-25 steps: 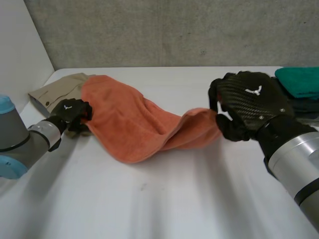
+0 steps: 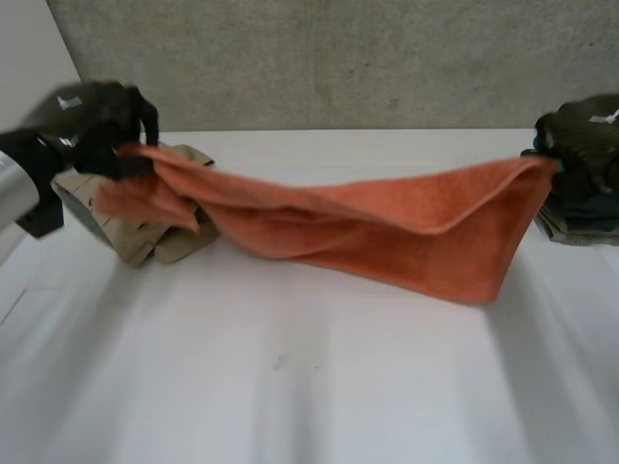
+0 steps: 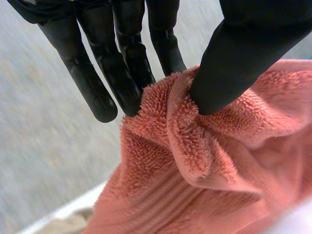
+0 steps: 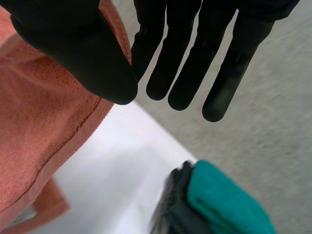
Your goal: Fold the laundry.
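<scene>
orange towel [image 2: 387, 227] hangs stretched across mid-frame above the white worktop [image 2: 290, 387]. left hand [image 2: 97, 121], upper left, pinches one end between thumb and fingers [image 3: 122, 73]; right hand [image 2: 585, 135], at the right edge, pinches the other corner the same way.

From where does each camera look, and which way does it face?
Head view: behind and between the arms, looking down on the white table; left hand and right hand hold the orange towel.
Left wrist view: on the left wrist, along the palm; fingers and thumb pinch the towel.
Right wrist view: on the right wrist, past its fingers toward a teal cloth.
All three show the towel.
</scene>
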Robot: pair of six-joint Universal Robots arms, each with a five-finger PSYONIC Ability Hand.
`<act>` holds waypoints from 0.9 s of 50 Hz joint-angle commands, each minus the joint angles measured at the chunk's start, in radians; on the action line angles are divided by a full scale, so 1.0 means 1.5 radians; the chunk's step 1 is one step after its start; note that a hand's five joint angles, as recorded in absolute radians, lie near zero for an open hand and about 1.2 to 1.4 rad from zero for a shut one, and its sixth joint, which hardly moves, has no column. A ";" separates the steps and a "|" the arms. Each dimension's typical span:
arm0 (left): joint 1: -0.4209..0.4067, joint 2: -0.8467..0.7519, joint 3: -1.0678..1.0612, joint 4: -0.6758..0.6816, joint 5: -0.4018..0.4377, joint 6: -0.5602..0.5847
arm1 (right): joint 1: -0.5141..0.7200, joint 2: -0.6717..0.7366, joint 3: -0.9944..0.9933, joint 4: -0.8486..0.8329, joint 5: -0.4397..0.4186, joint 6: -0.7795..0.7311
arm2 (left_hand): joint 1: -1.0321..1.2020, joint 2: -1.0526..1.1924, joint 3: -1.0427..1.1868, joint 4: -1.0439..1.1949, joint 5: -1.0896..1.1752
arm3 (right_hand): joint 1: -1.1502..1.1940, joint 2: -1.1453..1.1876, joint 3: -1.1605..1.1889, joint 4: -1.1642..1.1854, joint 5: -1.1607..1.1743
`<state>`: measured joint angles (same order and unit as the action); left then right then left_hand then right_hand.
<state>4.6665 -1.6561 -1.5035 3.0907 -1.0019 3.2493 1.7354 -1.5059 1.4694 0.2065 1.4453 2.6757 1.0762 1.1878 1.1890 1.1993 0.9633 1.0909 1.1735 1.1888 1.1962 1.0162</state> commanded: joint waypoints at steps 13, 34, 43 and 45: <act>-0.086 -0.308 0.276 0.028 -0.170 0.232 | 0.031 0.310 -0.195 -0.223 0.075 0.107 | 0.213 0.139 0.138 0.131 0.172 | 0.204 0.149 0.138 0.133 0.137; -0.078 -0.151 0.194 0.273 -0.155 -0.034 | 0.029 0.175 -0.133 -0.479 0.043 0.197 | 0.213 0.139 0.138 0.131 0.172 | 0.204 0.149 0.138 0.133 0.137; -0.081 -0.076 0.029 0.247 -0.061 0.015 | 0.035 0.225 -0.114 -0.247 -0.049 0.166 | 0.213 0.139 0.138 0.131 0.172 | -0.501 -0.556 -0.566 -0.571 -0.568; -0.085 -0.045 0.000 0.253 -0.047 0.023 | 0.042 0.237 -0.125 -0.231 -0.057 0.165 | 0.213 0.139 0.138 0.131 0.172 | -0.544 -0.599 -0.609 -0.614 -0.611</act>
<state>4.5499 -1.8212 -1.3760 3.4461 -1.1438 3.2408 1.7772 -1.2062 1.3008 -0.2847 1.4160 2.9381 1.0763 1.1896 1.1929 1.2036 0.9634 0.4247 0.4310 0.4449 0.4432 0.2520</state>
